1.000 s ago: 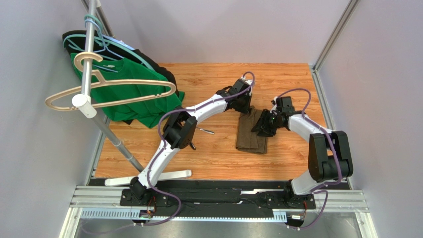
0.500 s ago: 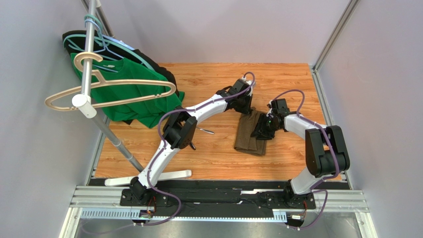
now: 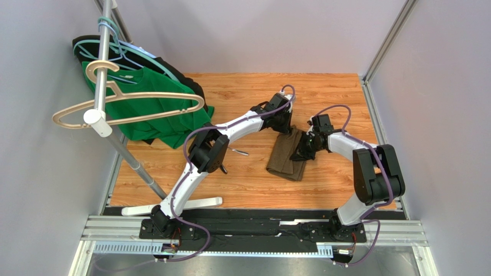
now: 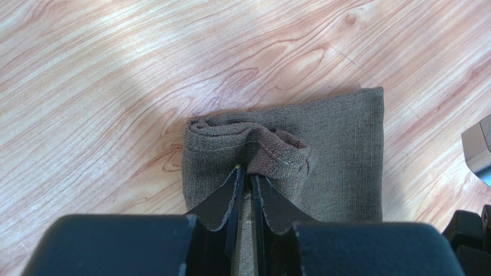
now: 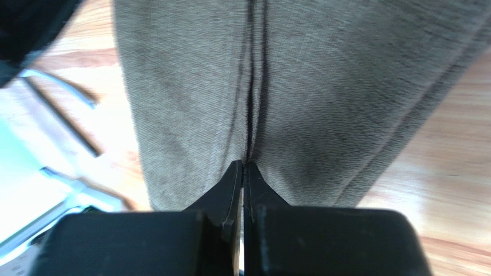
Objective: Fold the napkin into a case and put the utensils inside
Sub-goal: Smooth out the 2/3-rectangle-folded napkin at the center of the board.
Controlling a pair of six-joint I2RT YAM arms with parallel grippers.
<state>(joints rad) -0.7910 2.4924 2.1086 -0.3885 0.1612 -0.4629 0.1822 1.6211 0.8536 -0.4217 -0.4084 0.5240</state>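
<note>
On the far left a green shirt [image 3: 155, 118] hangs behind an empty pale wooden hanger [image 3: 127, 103] on a slanting metal pole [image 3: 104, 63] – teal hangers [image 3: 124, 54] sit above it and a black garment [image 3: 187, 83] shows behind it. The rack's white foot [image 3: 190, 204] rests on the wooden table [image 3: 242, 184], near left. A metal rail [image 3: 259, 230] runs along the near edge.

On the table [image 3: 248, 190], napkin [image 3: 286, 154] midway, utensils [image 3: 240, 153] just left, shirt [image 3: 155, 109] far-left behind.
</note>
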